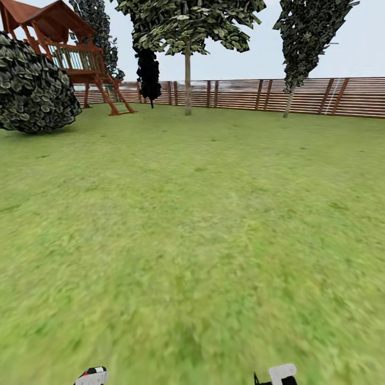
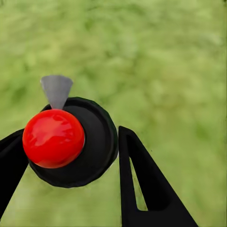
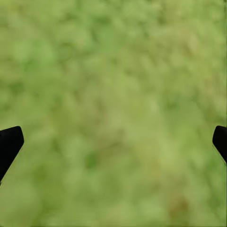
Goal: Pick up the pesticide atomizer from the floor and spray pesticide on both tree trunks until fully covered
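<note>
Gripper-wise, my left gripper (image 2: 71, 156) clamps the dark red-topped pesticide atomizer (image 2: 71, 142), right gripper (image 3: 113, 142) gaping; rolling over bumpy lawn (image 1: 214, 214) might shake it loose.

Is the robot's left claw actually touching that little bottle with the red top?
Touching. The left wrist view shows the left end effector with both black fingers pressed against the pesticide atomizer, no gap.

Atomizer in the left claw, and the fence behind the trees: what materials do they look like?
Pesticide atomizer: looks like plastic; glossy red top with a highlight, dull dark body, grey nozzle. It sits between the left claw fingers. Fence: looks like wood, matte reddish-brown horizontal slats on posts. Both are simulator renders, so uncertain.
</note>
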